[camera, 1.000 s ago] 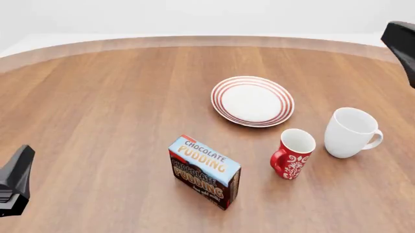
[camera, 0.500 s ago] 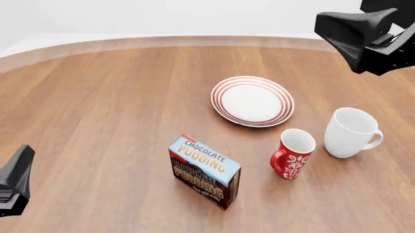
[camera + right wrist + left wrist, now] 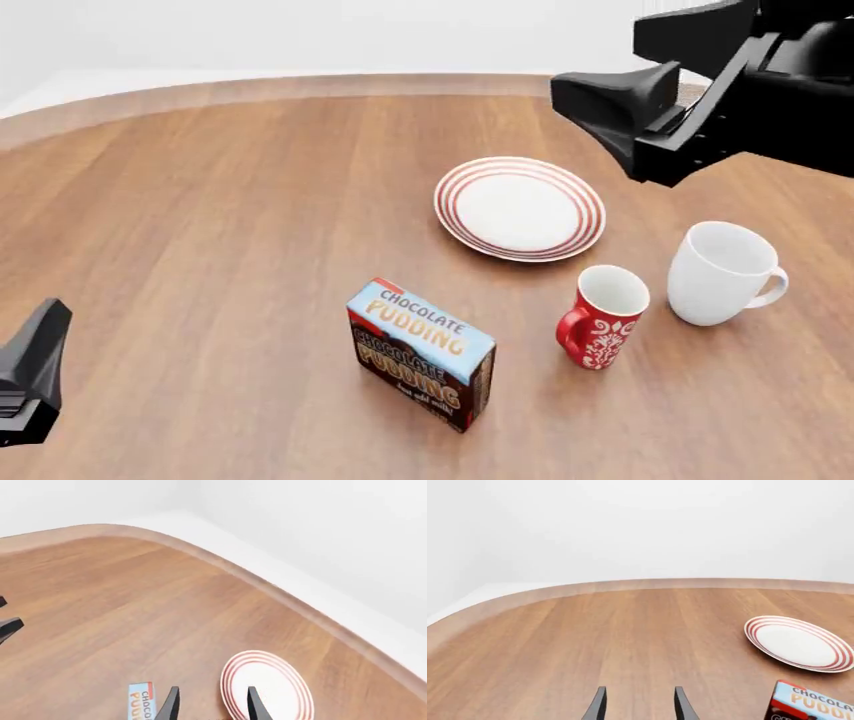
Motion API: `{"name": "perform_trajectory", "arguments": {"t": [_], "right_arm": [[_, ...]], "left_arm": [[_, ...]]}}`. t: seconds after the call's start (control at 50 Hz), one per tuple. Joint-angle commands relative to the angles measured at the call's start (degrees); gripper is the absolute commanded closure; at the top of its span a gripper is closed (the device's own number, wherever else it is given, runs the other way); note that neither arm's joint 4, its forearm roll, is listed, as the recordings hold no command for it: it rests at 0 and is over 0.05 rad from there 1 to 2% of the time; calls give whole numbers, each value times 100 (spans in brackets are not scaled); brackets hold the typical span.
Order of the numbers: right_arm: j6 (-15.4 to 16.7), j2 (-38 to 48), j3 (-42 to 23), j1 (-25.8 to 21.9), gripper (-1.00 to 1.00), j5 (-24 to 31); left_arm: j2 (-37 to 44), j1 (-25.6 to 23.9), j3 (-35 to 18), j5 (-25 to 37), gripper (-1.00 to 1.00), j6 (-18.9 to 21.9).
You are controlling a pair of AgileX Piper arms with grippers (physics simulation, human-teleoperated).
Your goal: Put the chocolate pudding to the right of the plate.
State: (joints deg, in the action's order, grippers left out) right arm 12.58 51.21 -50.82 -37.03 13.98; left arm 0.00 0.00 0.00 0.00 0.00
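The chocolate pudding [image 3: 420,352] stands upright on the wooden table near its front, left of and nearer than the plate [image 3: 519,208]. In the left wrist view the plate [image 3: 798,643] and the pudding [image 3: 810,705] both show off to one side. My left gripper [image 3: 640,707] is open with nothing between its fingers, low at the table's front left [image 3: 27,375]. My right gripper [image 3: 212,707] is open too and holds nothing. It hangs high over the table's far right [image 3: 667,110], looking down on the plate [image 3: 267,690] and the pudding's light blue top [image 3: 143,700].
A red patterned mug [image 3: 603,316] stands just in front of the plate's right side. A larger white mug [image 3: 721,272] is to its right. The table's curved far edge [image 3: 400,85] meets a white background.
The right arm has swung in from the upper right corner, leftward and lower, and now hangs above the table beyond the plate. The left arm and all objects have stayed put.
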Motion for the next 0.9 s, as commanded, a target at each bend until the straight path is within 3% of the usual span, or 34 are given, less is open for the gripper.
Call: {"name": "perform_trajectory", "arguments": {"t": [0.02, 0.2, 0.24, 0.3, 0.9], "right_arm": [[102, 333, 36, -210, -100, -126], [235, 498, 151, -174, -100, -272], [422, 552, 234, -183, -100, -351], [252, 589, 175, -283, -100, -366], [-37, 1077, 301, -796, -100, -664]], "left_arm": [[0, 0, 0, 0, -100, 0], [0, 0, 0, 0, -100, 0], [0, 0, 0, 0, -100, 0], [0, 0, 0, 0, -100, 0], [0, 0, 0, 0, -100, 0]]}}
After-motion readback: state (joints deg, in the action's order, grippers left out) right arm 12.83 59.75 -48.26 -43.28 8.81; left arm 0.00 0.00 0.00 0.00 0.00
